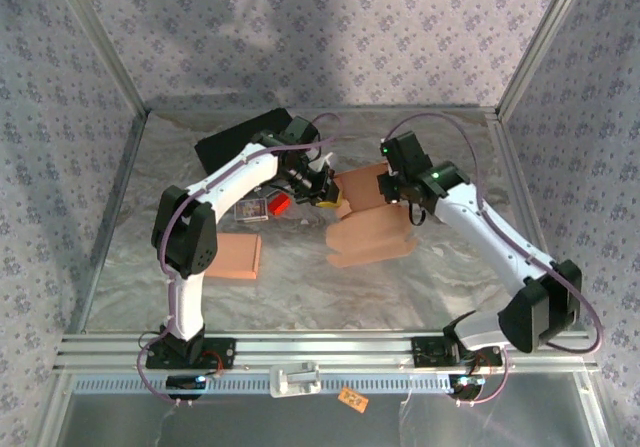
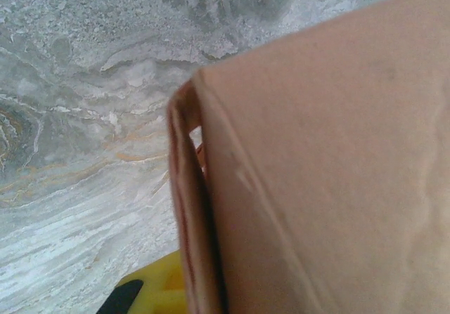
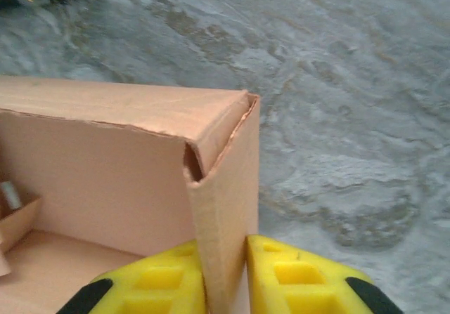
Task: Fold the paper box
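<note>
Paper box (image 1: 370,229) mid-tabletop (image 1: 450,287), half-formed with walls up, your right jaws pinched on a corner wall, your left jaws closed on the opposite wall edge, flat cardboard piece (image 1: 238,255) lying well left.

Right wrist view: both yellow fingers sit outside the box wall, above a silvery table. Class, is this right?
Not quite. The right wrist view shows the yellow fingers on opposite sides of the box wall, pinching it: one inside, one outside. The table is silvery, as stated.
</note>
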Controlling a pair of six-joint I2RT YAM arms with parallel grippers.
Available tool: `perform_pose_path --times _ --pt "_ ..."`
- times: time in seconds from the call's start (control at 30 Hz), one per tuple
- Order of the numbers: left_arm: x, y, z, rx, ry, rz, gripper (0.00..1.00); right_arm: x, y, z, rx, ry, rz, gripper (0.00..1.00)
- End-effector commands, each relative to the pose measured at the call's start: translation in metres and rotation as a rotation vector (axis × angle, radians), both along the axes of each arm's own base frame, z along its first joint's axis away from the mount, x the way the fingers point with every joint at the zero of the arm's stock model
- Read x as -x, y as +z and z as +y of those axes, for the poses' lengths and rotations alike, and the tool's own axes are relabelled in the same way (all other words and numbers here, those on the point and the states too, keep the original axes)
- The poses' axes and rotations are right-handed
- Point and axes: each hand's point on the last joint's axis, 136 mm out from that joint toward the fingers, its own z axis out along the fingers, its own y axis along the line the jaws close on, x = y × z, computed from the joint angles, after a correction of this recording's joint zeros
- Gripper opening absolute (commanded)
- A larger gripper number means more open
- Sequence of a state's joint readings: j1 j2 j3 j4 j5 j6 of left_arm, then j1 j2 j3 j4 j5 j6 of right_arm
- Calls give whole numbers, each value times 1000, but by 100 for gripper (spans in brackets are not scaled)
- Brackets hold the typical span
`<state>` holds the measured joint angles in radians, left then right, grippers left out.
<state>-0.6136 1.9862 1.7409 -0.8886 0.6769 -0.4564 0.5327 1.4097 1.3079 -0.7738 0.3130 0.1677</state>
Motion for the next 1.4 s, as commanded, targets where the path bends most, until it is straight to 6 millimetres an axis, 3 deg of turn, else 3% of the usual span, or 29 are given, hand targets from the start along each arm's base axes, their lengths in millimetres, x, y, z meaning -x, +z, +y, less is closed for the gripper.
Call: perform_pose_path --times 0.0,0.07,0.13,0.3,0.57,0.7,0.9,1.07,1.1,1.23,1.37 --pt "6 15 -13 35 -41 -11 0 -3 6 -23 178 -117 -26 14" --pt "7 15 -14 35 -43 -12 0 -3 8 -22 208 -132 -40 6" --pt "7 16 -15 34 -45 -11 0 -5 7 -18 183 -121 -41 4" --pt "7 15 -15 28 -42 -12 0 -6 3 -13 173 -112 -14 15" --pt "5 14 -15 25 -40 -9 0 -4 -15 -20 209 -143 33 14" --pt "4 8 -14 8 -34 -1 0 -5 -20 -22 219 -169 37 0" --pt "1 -19 -7 -84 10 13 1 6 -45 -25 189 -229 79 0" --pt "-7 -52 -2 -115 105 0 20 16 -70 -22 125 -263 104 0" --pt "-7 -61 -2 -113 119 5 23 22 -82 -25 129 -264 121 0" --pt "-5 -92 -6 -75 149 30 25 31 -106 -26 99 -270 150 0" --pt "-3 -101 -5 -57 160 12 28 35 -118 -29 93 -282 179 0"
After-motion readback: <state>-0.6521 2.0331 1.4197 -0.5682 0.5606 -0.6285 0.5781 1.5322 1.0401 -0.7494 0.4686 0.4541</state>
